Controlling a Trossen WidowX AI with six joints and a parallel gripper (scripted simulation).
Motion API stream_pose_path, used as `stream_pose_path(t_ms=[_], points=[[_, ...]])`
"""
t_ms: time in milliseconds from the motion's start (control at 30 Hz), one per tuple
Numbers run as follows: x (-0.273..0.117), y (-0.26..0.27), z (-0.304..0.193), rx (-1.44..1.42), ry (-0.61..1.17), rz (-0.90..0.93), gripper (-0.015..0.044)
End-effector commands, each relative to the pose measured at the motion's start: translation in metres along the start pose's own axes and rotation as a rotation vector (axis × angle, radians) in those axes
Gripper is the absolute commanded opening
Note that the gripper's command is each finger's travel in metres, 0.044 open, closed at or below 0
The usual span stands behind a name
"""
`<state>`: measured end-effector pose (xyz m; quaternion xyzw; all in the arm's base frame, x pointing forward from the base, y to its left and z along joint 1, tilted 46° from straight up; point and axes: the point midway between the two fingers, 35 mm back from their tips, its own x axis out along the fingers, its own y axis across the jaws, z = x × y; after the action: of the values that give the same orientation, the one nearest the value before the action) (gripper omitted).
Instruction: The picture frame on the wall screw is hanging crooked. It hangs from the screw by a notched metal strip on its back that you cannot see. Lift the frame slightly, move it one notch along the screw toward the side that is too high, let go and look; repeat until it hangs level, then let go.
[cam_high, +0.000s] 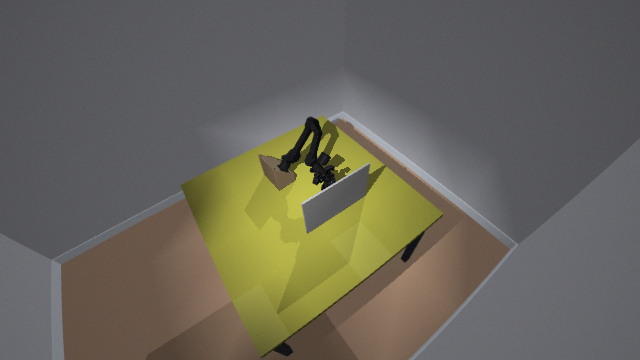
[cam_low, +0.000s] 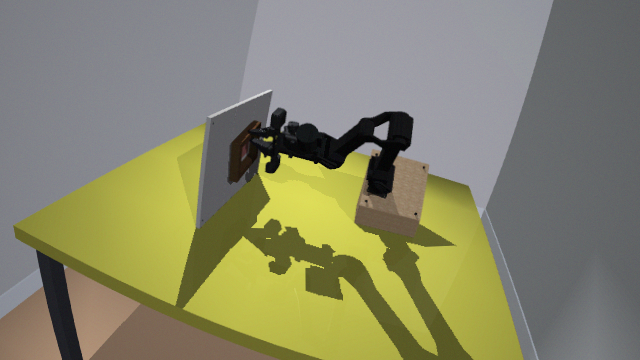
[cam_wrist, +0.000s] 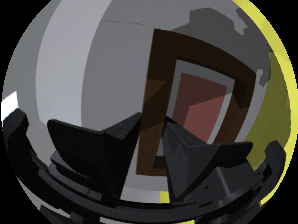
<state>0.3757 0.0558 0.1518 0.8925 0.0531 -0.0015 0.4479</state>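
The brown picture frame (cam_low: 235, 167) (cam_wrist: 167, 44), with a grey mat and a reddish picture, hangs on the robot's side of the upright grey panel (cam_low: 214, 165) (cam_high: 345, 200) (cam_wrist: 120, 55). It looks crooked: in the exterior view its top edge slopes more steeply than the panel's top edge, with the gripper's side higher. In the wrist view its top bar falls to the right. My gripper (cam_low: 252, 136) (cam_wrist: 152, 118) is shut on the frame's left side bar, one finger on each side of it. The screw and the notched strip are hidden behind the frame. In the top view the panel hides the frame.
The panel stands upright on the yellow table (cam_high: 235, 240) (cam_low: 125, 215). The arm is mounted on a wooden block (cam_high: 277, 179) (cam_low: 407, 187) behind the gripper. The arm and panel cast shadows on the table. Grey walls surround it.
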Motion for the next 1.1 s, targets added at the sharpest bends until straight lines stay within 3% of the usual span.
stream_pose_path(t_ms=[0, 1067], points=[[0.0003, 0.0066, 0.0002, -0.001, -0.002, 0.017, 0.0000], [0.0002, 0.0099, 0.0002, -0.001, -0.002, 0.017, 0.0000]])
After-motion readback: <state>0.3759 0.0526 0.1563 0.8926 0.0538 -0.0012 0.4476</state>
